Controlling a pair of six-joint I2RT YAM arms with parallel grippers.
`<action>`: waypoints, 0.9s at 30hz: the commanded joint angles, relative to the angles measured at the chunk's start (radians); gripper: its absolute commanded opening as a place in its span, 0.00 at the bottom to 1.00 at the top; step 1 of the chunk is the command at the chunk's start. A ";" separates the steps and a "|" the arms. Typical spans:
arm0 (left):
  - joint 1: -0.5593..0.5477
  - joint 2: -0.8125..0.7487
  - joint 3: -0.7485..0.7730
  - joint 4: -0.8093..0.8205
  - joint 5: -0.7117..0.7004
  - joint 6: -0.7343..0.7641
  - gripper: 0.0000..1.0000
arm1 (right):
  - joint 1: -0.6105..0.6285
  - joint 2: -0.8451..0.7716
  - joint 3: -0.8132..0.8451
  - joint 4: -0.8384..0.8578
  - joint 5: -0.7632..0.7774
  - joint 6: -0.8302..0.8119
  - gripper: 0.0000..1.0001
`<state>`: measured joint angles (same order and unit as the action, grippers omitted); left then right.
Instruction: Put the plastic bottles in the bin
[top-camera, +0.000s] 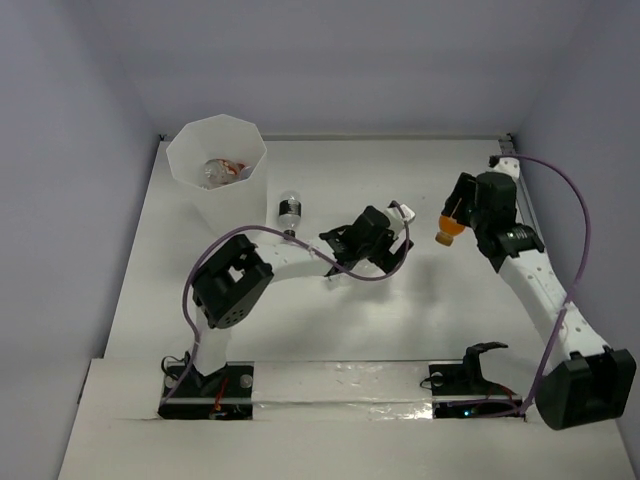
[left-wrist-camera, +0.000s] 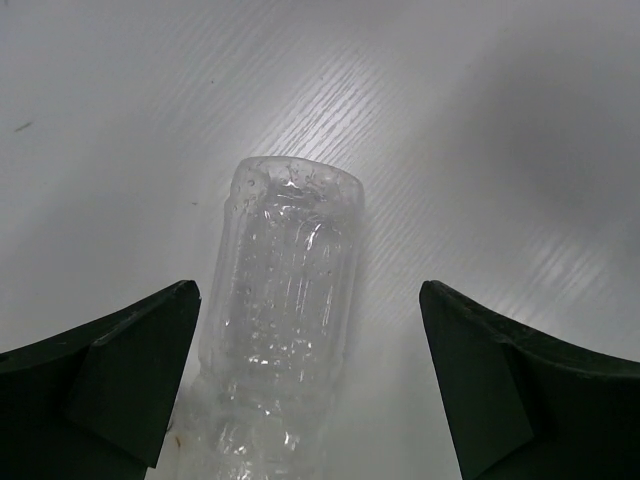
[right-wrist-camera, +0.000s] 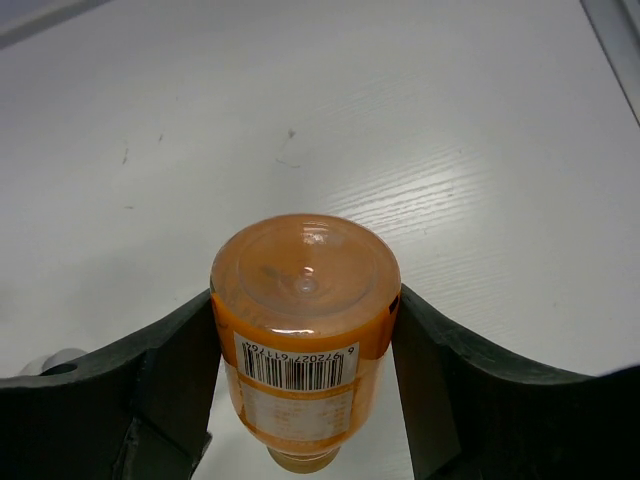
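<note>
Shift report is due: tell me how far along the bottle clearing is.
Done: the bin holds some bottles, red showing on one. In hand: the right pincer is shut on the orange bottle; the left pincer is open around a clear bottle, not touching it. Left: both of those, plus the black-capped bottle beside the bin.

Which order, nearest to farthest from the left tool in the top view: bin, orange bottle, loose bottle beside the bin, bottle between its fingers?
1. Bottle between the fingers: inside the left tool's open gap, nearest.
2. Orange bottle: to its right, gripped by the right tool.
3. Loose bottle: to its left, beside the bin.
4. Bin: far-left corner.
</note>
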<state>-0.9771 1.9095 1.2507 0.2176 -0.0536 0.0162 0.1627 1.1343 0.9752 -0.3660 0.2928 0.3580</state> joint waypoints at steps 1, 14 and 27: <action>0.017 0.045 0.097 -0.053 0.021 0.044 0.91 | -0.006 -0.132 -0.023 0.062 0.059 0.030 0.58; 0.026 0.201 0.216 -0.098 0.035 0.054 0.77 | -0.006 -0.383 -0.029 0.024 -0.021 0.012 0.58; 0.026 -0.119 0.053 0.063 0.205 -0.061 0.32 | -0.006 -0.472 0.140 -0.048 -0.067 -0.037 0.58</action>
<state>-0.9531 1.9366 1.3247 0.1783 0.0761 0.0090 0.1627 0.6872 1.0420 -0.4191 0.2604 0.3489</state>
